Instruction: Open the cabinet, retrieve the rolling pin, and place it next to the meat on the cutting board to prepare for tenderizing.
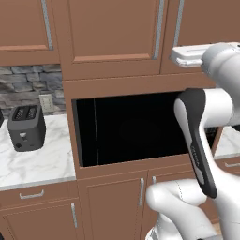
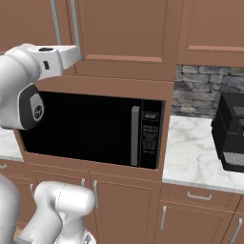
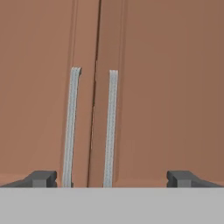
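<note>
A simulated kitchen with reddish-brown wood fronts; the white robot arm reaches up toward the cabinet [image 1: 112,33], the tall wall unit above a built-in black microwave [image 2: 90,128]; its recessed-panel doors are shut, each carrying a long vertical silver bar handle.

In the hand view the gripper [image 3: 112,179] faces the seam where two cabinet doors meet; its two dark fingertips [image 3: 41,178] stand wide apart at the bottom edge, holding nothing; the left handle [image 3: 71,127] and the right handle [image 3: 110,127] sit just either side of the seam, both between the fingertips, with the left handle close beside the left tip; whether anything touches cannot be told.

From the left base view a grey two-slot toaster [image 1: 26,126] stands on the white marble countertop [image 1: 42,164], to the left of the microwave, before a grey stone backsplash with a wall socket [image 1: 46,102]; from the right base view a black coffee machine [image 2: 231,131] stands on the marble countertop to the right.

The microwave has a silver door handle and a control panel [image 2: 150,138] of pale buttons; its markings are too small to read; no other writing or brand can be made out.

Low cabinets with short silver handles run beneath.
</note>
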